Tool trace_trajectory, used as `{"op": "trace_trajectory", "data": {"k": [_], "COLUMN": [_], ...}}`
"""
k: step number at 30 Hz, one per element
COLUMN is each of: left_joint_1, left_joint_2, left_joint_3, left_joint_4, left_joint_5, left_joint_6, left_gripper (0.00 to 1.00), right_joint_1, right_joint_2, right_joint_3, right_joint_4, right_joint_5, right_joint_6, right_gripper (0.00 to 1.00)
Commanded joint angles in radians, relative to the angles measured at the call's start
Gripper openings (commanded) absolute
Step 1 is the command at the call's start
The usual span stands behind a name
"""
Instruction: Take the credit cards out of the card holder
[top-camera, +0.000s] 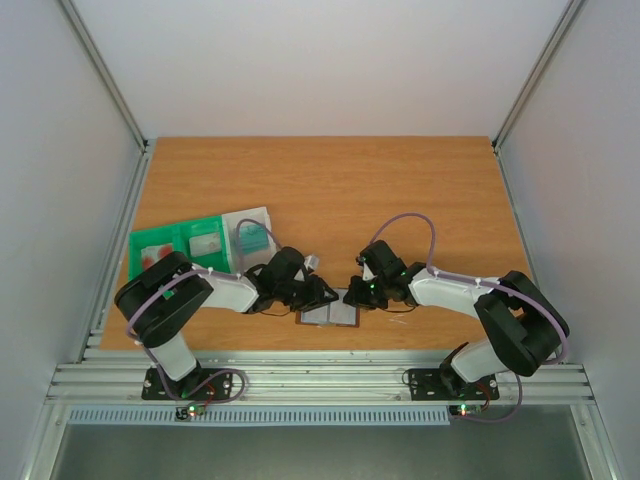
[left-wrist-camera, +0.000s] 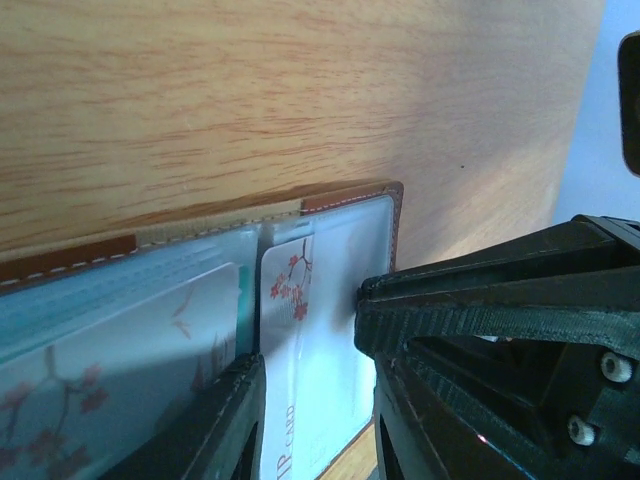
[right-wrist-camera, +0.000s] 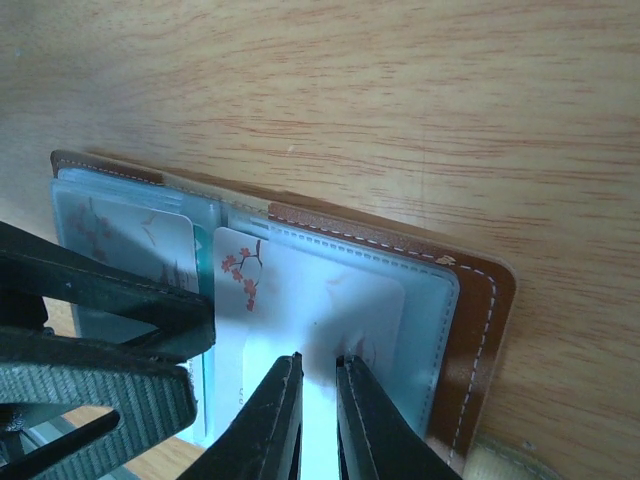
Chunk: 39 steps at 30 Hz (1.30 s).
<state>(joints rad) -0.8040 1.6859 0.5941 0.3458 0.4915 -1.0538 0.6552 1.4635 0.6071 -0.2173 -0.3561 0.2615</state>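
The brown card holder (top-camera: 328, 316) lies open on the table near the front edge, with both grippers over it. A white credit card (right-wrist-camera: 260, 300) printed with red blossoms sticks partway out of the right-hand clear pocket toward the fold. Beside it shows the edge of a teal-green credit card (right-wrist-camera: 204, 270). My left gripper (left-wrist-camera: 315, 400) is open, one jaw on each side of the white card (left-wrist-camera: 300, 340); whether the jaws touch it is unclear. My right gripper (right-wrist-camera: 318, 358) is almost shut, its tips pressing on the clear pocket over the card with nothing between them.
A green and clear compartment tray (top-camera: 200, 245) sits at the left, behind the left arm. The brown stitched rim of the card holder (right-wrist-camera: 480, 320) lies close to the table's front edge. Metal rails run along the front and left sides.
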Motion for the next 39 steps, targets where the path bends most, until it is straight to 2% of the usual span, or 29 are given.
{"op": "trace_trajectory", "data": {"k": [1,9,24,27,31,34,38,39], "left_joint_1": [-0.003,-0.004,-0.005,-0.004,-0.006,-0.005,-0.005,-0.004], "left_joint_2": [0.042,-0.006,-0.022,-0.010,-0.001,-0.004,-0.029,-0.038], "left_joint_3": [-0.009,-0.005,0.019,0.014,-0.022,-0.028,-0.034,-0.034], "left_joint_4": [0.036,-0.033,-0.100,-0.090,0.015,0.038,0.033,0.022], "left_joint_5": [-0.011,-0.041,-0.061,-0.059,-0.046,-0.042,-0.054,-0.060], "left_joint_6": [-0.032,0.008,0.041,0.039,-0.004,-0.026,-0.032,-0.030], "left_gripper": [0.30,0.32,0.35,0.35,0.35,0.29,0.09,0.07], "right_joint_1": [-0.003,-0.003,-0.003,-0.003,-0.003,-0.003,-0.003,-0.003], "right_joint_2": [-0.003,-0.032,0.039,0.056,0.066,0.073,0.080,0.080], "right_joint_3": [-0.023,0.012,0.029,0.010,0.002,0.001,-0.007,-0.008], "right_joint_4": [-0.029,-0.082,-0.092,-0.060,-0.035,-0.026,-0.021,-0.021], "right_joint_5": [0.024,0.001,0.027,0.013,-0.004,-0.007,-0.005,-0.003], "right_joint_6": [0.009,0.023,0.019,0.032,0.036,0.037,0.040,0.039], "right_gripper": [0.11,0.11,0.11,0.10,0.10,0.10,0.10,0.10]}}
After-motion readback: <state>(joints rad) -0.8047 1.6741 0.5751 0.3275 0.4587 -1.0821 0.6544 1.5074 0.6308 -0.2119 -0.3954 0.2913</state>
